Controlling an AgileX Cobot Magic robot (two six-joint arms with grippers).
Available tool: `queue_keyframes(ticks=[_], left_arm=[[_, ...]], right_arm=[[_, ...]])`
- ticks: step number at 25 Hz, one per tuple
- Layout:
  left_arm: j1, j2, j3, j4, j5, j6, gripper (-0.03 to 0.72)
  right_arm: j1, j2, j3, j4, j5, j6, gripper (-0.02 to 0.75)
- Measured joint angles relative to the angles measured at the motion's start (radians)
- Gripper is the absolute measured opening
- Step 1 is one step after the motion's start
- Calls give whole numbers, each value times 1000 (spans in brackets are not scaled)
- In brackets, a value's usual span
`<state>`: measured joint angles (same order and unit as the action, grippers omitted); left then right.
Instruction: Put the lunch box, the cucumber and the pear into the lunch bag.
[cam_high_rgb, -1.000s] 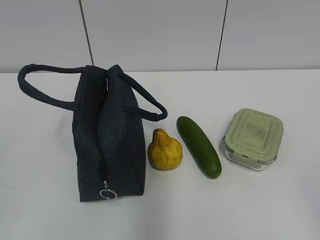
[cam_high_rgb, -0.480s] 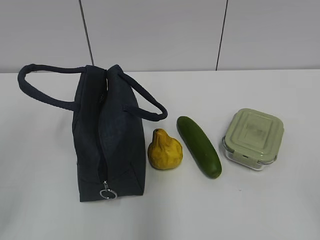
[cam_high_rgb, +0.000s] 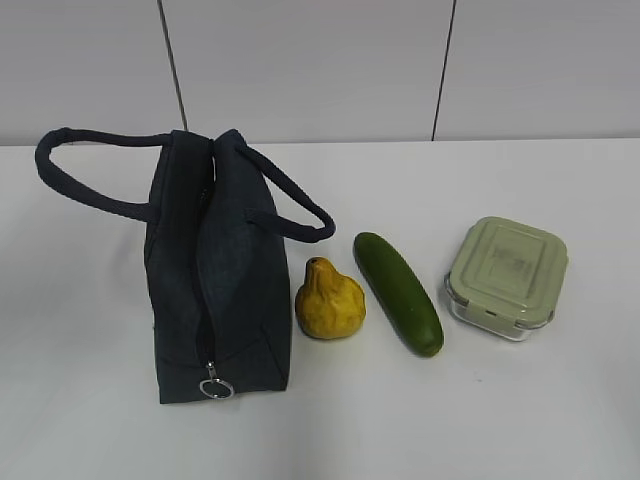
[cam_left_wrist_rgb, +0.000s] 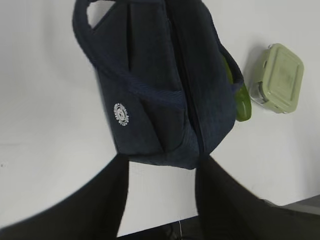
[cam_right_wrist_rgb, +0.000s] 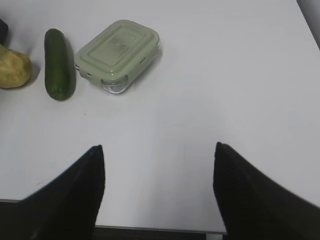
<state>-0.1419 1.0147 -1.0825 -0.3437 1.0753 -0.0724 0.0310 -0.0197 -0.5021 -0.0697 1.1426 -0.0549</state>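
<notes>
On the white table (cam_high_rgb: 520, 420), four items in a rough row, exterior view: lunch bag (cam_high_rgb: 215, 280) far left, then pear (cam_high_rgb: 329, 301), cucumber (cam_high_rgb: 398, 292), lunch box (cam_high_rgb: 507, 277) far right. Bag stands upright, zipper line running along the top toward the camera, metal ring pull (cam_high_rgb: 215, 387) hanging at the near end; zipper looks open, can't confirm along the full length. One loop handle (cam_high_rgb: 85, 175) flops out to the left, the other (cam_high_rgb: 295, 205) drapes right, ending just above the pear. Pear sits just beside the bag's right side, narrow neck pointing up and slightly left; whether it touches the fabric can't be told. Cucumber lies flat, angled, far end toward the pear side, near end toward the lunch box; close to the pear but apart. Lunch box sits apart from the cucumber, sage-green lid on, clear base visible below it. No arms in the exterior view. Left gripper (cam_left_wrist_rgb: 160, 165): fingers spread apart, nothing between them, hovering above the bag's end; white round logo (cam_left_wrist_rgb: 121, 114) visible on the bag's side. Right gripper (cam_right_wrist_rgb: 159, 150): fingers wide apart, nothing held, over bare table well short of the lunch box.
</notes>
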Motion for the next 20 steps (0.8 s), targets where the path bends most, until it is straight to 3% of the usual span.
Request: queue_keyframes(ticks=[5, 10, 15, 20], left_arm=[[-89, 200, -112, -11, -9, 0, 399], [-164, 393, -267, -11, -14, -3, 420], [-175, 561, -403, 7, -16, -40, 421], [-175, 681, -477, 99, 31, -94, 421]], right_arm=[[0, 0, 0, 0, 0, 0, 503], [0, 0, 0, 0, 0, 0, 503], [0, 0, 0, 0, 0, 0, 503], [0, 0, 0, 0, 0, 0, 503]])
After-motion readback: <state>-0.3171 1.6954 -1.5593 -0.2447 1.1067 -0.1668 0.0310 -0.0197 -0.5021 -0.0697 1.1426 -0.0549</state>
